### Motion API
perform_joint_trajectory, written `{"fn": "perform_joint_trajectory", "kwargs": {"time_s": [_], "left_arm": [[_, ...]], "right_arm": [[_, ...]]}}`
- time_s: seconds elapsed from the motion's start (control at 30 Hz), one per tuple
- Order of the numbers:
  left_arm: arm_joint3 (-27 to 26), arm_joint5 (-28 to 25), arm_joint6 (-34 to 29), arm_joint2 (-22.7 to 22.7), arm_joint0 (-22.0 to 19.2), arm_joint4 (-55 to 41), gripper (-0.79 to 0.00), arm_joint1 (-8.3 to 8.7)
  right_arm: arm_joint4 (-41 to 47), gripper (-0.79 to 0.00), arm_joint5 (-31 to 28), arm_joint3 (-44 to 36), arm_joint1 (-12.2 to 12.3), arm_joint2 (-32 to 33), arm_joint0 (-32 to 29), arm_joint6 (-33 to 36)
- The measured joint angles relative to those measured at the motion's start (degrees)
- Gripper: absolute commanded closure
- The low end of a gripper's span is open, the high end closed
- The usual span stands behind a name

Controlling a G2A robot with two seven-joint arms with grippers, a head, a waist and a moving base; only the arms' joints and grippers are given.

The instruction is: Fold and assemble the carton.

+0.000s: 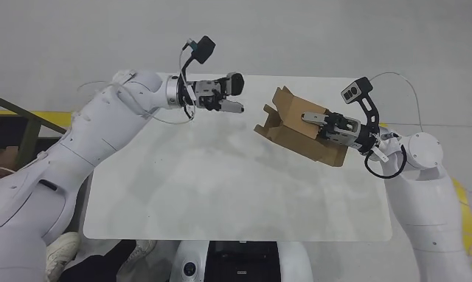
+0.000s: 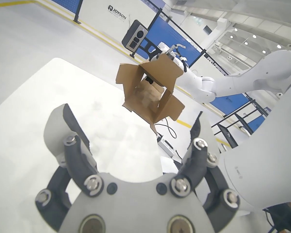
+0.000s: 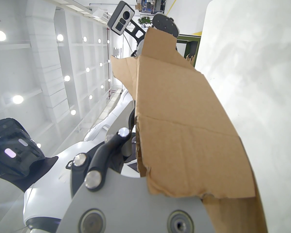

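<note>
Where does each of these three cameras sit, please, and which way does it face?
Top view: above the arms, looking down at the table; both arms show, right claw shut on the carton.
Left wrist view: behind the open left claw, facing the carton across the table.
Right wrist view: behind the right claw, looking along the carton.
Shared: all three show the carton.

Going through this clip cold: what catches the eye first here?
A brown carton, its end flaps splayed open, is held over the right part of the white table by the right gripper, clamped on one wall. Facing its open end across a gap, the left gripper is open and empty.
</note>
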Motion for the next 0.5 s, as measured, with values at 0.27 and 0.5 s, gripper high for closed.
{"fn": "perform_joint_trajectory", "kwargs": {"time_s": [0.27, 0.5], "left_arm": [[-3.61, -0.35, 9.13, -5.41, 4.77, 14.57, -0.785, 0.23], [-7.7, -0.35, 22.34, -7.7, 9.64, 33.12, -0.785, 0.18]], "right_arm": [[0.0, 0.0, 0.0, 0.0, 0.0, 0.0, 0.0, 0.0], [0.0, 0.0, 0.0, 0.0, 0.0, 0.0, 0.0, 0.0]]}}
